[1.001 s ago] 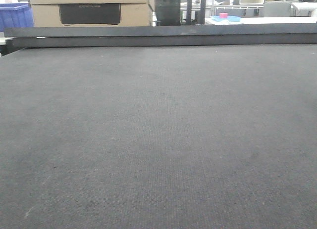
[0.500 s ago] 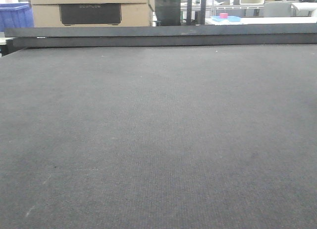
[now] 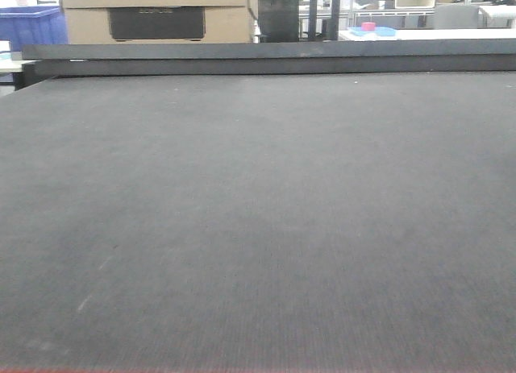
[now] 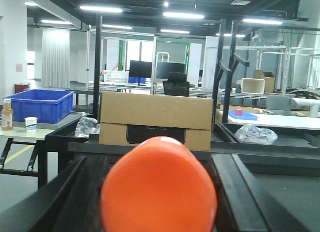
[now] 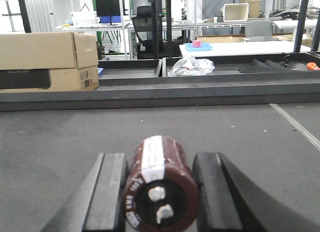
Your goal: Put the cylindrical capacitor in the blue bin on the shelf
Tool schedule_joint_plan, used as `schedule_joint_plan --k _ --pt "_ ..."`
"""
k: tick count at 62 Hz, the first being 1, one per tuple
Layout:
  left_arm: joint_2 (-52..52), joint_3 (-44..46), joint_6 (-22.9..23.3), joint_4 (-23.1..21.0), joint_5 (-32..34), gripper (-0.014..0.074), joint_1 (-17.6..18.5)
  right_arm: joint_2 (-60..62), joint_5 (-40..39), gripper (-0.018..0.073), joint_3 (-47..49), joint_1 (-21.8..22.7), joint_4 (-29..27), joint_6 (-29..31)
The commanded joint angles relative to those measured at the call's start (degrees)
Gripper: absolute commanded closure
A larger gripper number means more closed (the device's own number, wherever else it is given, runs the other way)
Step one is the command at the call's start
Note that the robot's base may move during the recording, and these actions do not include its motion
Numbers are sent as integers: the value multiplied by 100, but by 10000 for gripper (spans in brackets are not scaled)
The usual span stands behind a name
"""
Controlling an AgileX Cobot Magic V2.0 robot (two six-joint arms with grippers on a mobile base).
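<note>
— Where's the cylindrical capacitor?
— On its side in the right gripper, both fingers pressed to its flanks, terminals facing the camera, over the black mat.
— What's ahead?
— A dark rail crosses the mat's far edge. Beyond it are a cardboard box at left and a crumpled plastic bag.
— The left gripper?
— An orange cylinder fills its gap; gripped or loose, I can't tell.

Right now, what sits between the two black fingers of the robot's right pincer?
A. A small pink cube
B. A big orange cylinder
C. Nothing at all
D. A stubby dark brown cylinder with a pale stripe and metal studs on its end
D: the right wrist view shows the stubby dark brown cylindrical capacitor held between the black fingers of the right pincer, its studded end facing the camera.
</note>
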State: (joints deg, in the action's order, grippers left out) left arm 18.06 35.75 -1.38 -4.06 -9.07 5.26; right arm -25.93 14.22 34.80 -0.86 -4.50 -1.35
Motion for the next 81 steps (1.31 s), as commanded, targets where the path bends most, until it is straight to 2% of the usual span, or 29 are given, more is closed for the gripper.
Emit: schedule_joint_plan --k 1,81 --pt "-19 9 -2 10 107 707 42 33 -135 722 -9 19 10 39" --pt "-19 9 -2 10 106 707 30 33 -135 722 -9 19 10 39"
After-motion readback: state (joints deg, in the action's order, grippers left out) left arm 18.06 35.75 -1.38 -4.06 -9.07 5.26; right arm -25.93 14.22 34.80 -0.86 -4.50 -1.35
